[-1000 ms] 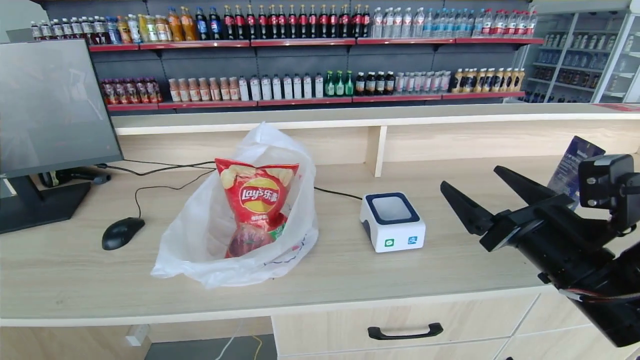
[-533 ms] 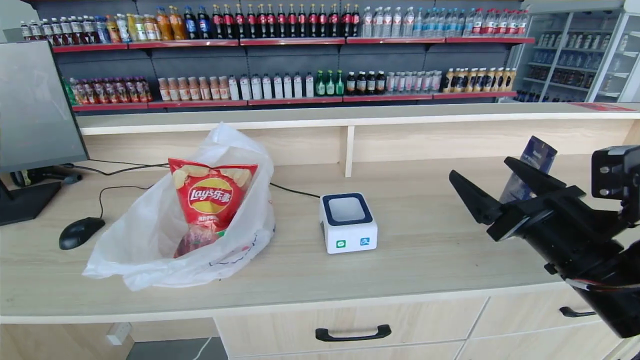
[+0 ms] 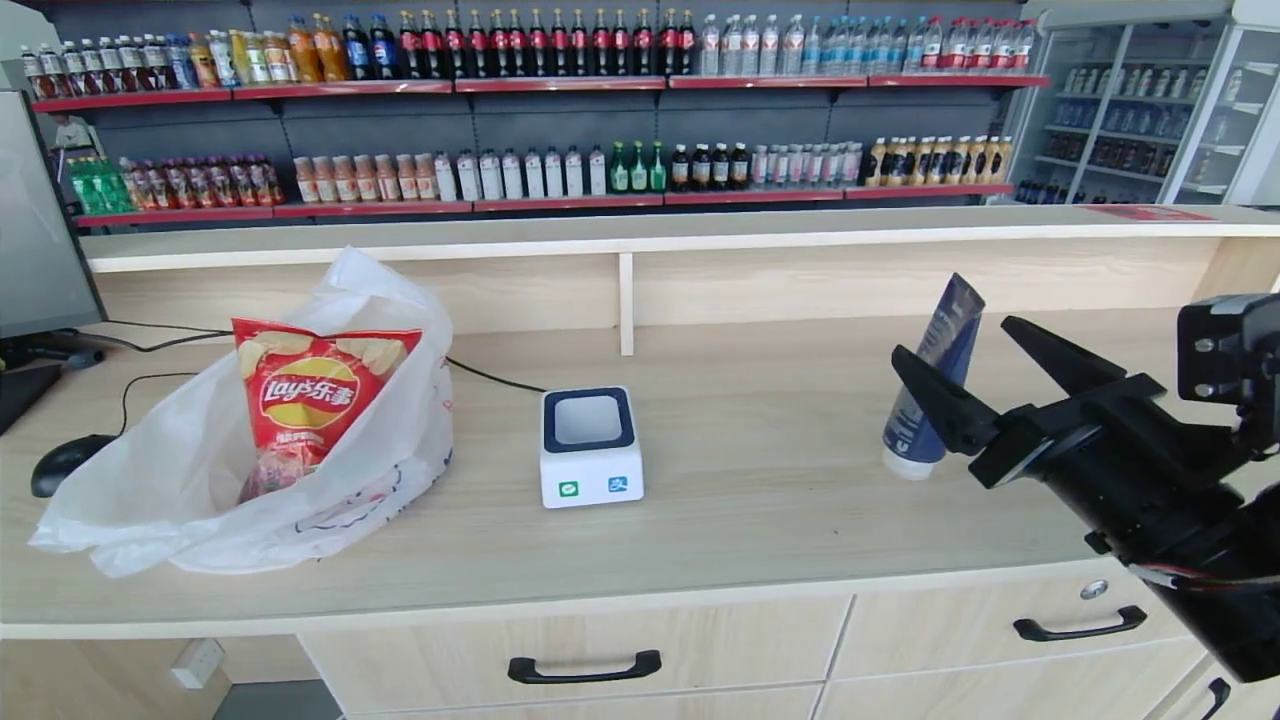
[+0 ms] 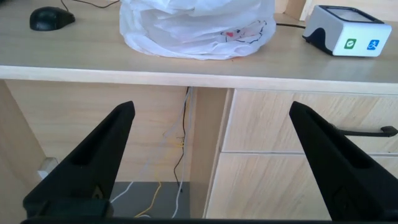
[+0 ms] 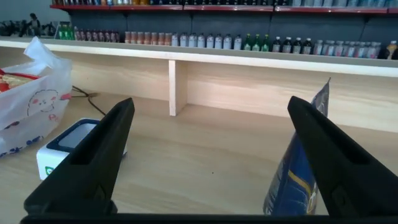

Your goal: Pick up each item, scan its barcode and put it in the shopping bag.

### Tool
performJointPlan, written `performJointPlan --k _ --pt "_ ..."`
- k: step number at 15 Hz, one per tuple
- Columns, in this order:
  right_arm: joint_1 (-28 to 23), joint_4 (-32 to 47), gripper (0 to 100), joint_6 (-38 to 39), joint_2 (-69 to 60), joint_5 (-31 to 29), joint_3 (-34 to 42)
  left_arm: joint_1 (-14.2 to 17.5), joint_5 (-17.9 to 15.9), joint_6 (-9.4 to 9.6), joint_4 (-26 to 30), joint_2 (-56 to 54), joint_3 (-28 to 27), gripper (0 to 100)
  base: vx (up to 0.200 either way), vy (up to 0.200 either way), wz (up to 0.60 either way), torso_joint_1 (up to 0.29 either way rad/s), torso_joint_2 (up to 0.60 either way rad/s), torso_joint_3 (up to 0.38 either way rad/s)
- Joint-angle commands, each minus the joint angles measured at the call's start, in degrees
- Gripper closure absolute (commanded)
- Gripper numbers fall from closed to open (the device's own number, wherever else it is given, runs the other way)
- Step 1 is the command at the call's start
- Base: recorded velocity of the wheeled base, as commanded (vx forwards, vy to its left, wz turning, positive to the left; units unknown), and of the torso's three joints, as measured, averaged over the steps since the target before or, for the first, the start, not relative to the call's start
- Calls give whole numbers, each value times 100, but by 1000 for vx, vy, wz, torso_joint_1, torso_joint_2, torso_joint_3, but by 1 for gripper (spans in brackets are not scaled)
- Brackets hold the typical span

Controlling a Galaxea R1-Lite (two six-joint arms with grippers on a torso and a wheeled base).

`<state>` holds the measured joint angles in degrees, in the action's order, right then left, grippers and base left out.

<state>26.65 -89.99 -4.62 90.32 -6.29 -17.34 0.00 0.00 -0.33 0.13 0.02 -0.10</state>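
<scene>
Checkout counter (image 3: 760,490), head view. The right gripper (image 3: 948,337) is hovering above the counter's near right part with its two black fingers spread wide and gripping nothing. A dark blue tube (image 3: 952,320) is standing cap-down on the counter just beyond the fingertips, leaning slightly right. The gripper's left-hand finger is overlapping the tube's lower half. The tube's print is showing as pale blocks too small to read.

At centre, the white barcode scanner (image 3: 590,445) is sitting well left of the tube. A dark blue frame is bordering its pale top window, and its near face is carrying a small green icon and a small blue one.

At left, the translucent white shopping bag (image 3: 170,470) is lying open and showing a faint line drawing with pink marks. A red crisp bag (image 3: 310,390) is standing inside it. Its label is showing pictured crisps and a yellow disc crossed by a red band with white lettering.

A black mouse (image 3: 60,462) is lying left of the bag, and a monitor (image 3: 40,250) is standing at the far left. Bottle shelves (image 3: 560,170) are lining the back wall.

Right wrist view: the same gripper (image 5: 211,102) is gaping wide, with the tube (image 5: 305,155) ahead.

Left wrist view: the left gripper (image 4: 211,106) is hanging wide apart and empty below counter level, facing the cabinet front, with the shopping bag (image 4: 193,31), scanner (image 4: 345,31) and mouse (image 4: 53,17) above.
</scene>
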Motion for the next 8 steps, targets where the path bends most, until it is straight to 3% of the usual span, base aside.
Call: performJointPlan --k 1,3,8 --pt "-274 -1 0 -13 65 -48 116 0 0 -2 -5 -2 1 0 0 0 0 0 0 0" --pt "-626 -1 0 -21 223 -65 213 0 0 -2 -5 -2 1 0 0 0 0 0 0 0" --pt "-793 -1 0 -21 794 -144 -165 0 0 7 -5 -2 10 0 0 0 0 0 0 0"
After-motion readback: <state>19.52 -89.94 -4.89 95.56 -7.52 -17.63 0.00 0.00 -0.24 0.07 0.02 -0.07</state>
